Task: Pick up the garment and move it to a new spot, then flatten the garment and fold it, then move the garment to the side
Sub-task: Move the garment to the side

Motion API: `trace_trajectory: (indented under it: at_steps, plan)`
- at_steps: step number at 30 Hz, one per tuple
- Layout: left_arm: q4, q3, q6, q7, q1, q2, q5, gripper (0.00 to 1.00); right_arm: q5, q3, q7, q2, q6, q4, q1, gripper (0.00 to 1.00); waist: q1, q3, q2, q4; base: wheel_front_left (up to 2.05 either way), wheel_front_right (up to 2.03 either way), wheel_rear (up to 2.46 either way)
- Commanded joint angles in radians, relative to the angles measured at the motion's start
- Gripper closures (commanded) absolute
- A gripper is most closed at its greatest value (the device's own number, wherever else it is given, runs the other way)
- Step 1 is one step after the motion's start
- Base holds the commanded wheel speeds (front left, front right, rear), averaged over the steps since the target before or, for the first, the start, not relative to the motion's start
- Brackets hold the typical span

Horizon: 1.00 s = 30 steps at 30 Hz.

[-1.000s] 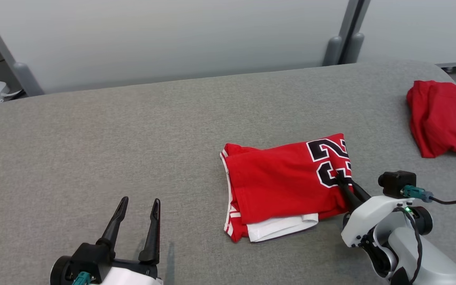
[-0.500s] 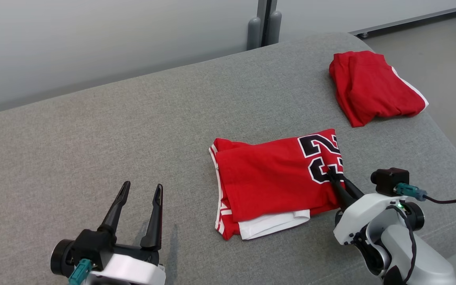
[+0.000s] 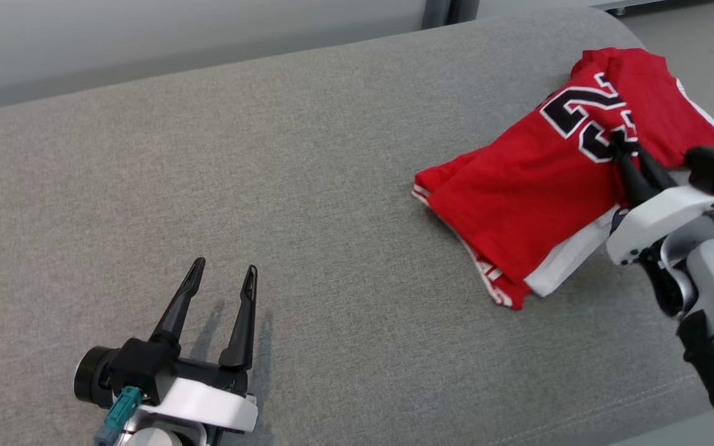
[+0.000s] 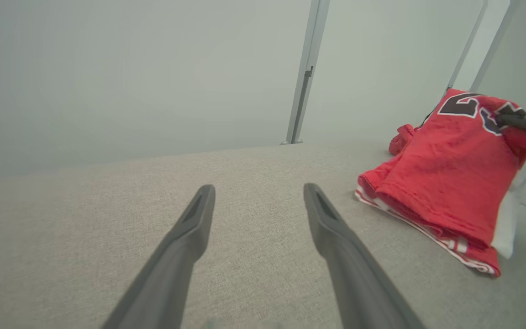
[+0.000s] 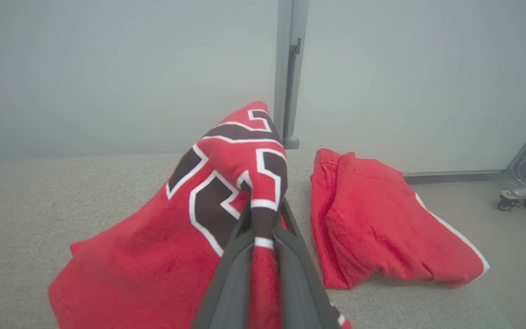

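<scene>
Head view. Found on the grey woven-fabric table top [image 3: 301, 155], toward its far right: a folded red jersey with black, white-edged numerals [image 3: 518, 198]. Numeral end raised off the surface; striped hem end and white inner layer resting on the fabric. Pinched at the numeral edge by the right gripper [image 3: 620, 145], long dark fingers pressed together on the cloth. Behind the raised end, at the table's far right corner, a second red garment, folded, with white trim [image 3: 661, 87]; contact between the two not determinable. Left gripper [image 3: 225, 267] at lower left, fingers spread, nothing between them, well apart from the red jersey.

Left wrist view. Left gripper [image 4: 258, 192] with fingers spread wide over bare table fabric. Red jersey [image 4: 441, 183] at the right, sloping up from the table to its numeral end, gripped there by a dark finger of the right gripper [image 4: 525, 123]. Grey upright post [image 4: 306, 73] against the pale wall behind.

Right wrist view. Right gripper [image 5: 265, 212] clamped on a bunched fold of the red jersey [image 5: 153, 256], cloth passing between the fingers. Second red garment [image 5: 372, 228] lying flat just beside it. Grey wheeled frame foot [image 5: 518, 196] on the floor at the right edge.
</scene>
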Motion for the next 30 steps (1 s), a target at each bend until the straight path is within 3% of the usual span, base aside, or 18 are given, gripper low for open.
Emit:
trace_trajectory:
  at_steps: [1, 15, 19, 30]
  plan:
    - [-0.028, 0.031, -0.007, -0.010, -0.054, 0.014, 0.013, 0.00, -0.020, -0.009, -0.014, -0.019, 0.001, -0.012, -0.034, 1.00, 0.0000, 0.032, 0.0000, 0.020, 0.00, 0.00, 0.00]
    - [-0.040, 0.024, -0.024, -0.010, -0.143, 0.034, 0.024, 0.00, -0.089, -0.206, -0.014, -0.144, 0.001, 0.068, -0.193, 1.00, 0.0000, 0.174, 0.0000, 0.077, 0.00, 0.00, 0.00]
    - [-0.046, 0.018, -0.025, -0.009, -0.164, 0.053, 0.033, 0.00, -0.125, -0.379, -0.015, -0.187, 0.001, 0.089, -0.232, 1.00, 0.0000, 0.225, 0.0000, 0.083, 0.00, 0.00, 0.00]
    - [-0.065, -0.005, -0.029, 0.014, -0.194, 0.073, 0.041, 0.00, -0.249, -0.612, -0.015, -0.159, 0.001, 0.203, -0.263, 1.00, 0.0000, 0.269, 0.0000, 0.100, 0.00, 0.00, 0.00]
